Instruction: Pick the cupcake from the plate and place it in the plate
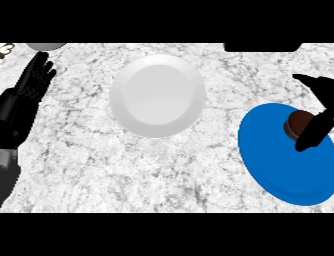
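A brown cupcake [298, 122] sits on the blue plate [284, 165] at the right of the counter. My right hand [332, 102] hovers over the plate's far right edge, its thumb reaching down beside the cupcake and partly covering it, the other fingers spread above and not closed round it. A white plate [157, 95] lies in the middle of the counter with nothing on it. My left hand [33, 80] rests open at the left edge, fingers pointing up.
A grey round object [46, 46] shows partly at the top left edge. A dark object [262, 47] sits at the top right edge. Patterned floor shows at both upper corners. Marble counter stretches between the two plates.
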Motion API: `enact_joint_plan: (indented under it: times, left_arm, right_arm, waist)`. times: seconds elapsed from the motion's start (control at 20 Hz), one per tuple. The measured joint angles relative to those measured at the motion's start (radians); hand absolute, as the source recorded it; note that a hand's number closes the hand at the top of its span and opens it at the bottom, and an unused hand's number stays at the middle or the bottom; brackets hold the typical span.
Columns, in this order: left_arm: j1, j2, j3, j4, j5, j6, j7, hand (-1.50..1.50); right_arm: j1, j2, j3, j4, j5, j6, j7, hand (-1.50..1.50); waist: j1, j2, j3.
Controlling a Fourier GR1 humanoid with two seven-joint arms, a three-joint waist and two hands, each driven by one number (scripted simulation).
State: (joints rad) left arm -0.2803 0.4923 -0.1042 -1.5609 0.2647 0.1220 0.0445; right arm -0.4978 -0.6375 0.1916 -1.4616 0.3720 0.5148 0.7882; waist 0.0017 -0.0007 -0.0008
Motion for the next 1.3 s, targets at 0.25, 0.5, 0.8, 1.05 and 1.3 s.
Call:
enact_joint_plan:
  times: [0.25,0.5,0.8,1.05,1.3]
  left_arm:
    - [0.029,-0.023,0.012,-0.026,-0.030,-0.011,0.001,0.00]
    - [0.031,-0.050,0.036,-0.041,-0.058,-0.031,0.021,0.00]
    - [0.010,-0.067,0.076,-0.012,-0.078,-0.077,0.027,0.00]
    - [0.007,-0.100,0.090,-0.033,-0.108,-0.084,0.054,0.00]
    - [0.014,-0.118,0.117,-0.020,-0.122,-0.112,0.038,0.00]
  right_arm:
    - [0.006,0.016,0.003,0.070,0.075,0.021,-0.001,-1.50]
    - [0.031,0.040,-0.023,0.123,0.140,0.023,-0.031,-1.50]
    - [0.051,0.078,-0.040,0.215,0.212,-0.001,-0.118,-1.50]
    - [0.055,0.107,-0.058,0.292,0.263,-0.005,-0.174,-1.50]
    - [0.058,0.120,-0.064,0.380,0.333,-0.038,-0.226,-1.50]
  waist:
    - [0.003,0.001,0.001]
    - [0.001,0.001,0.001]
    - [0.001,0.002,0.001]
    - [0.002,0.001,0.001]
    - [0.003,0.001,0.000]
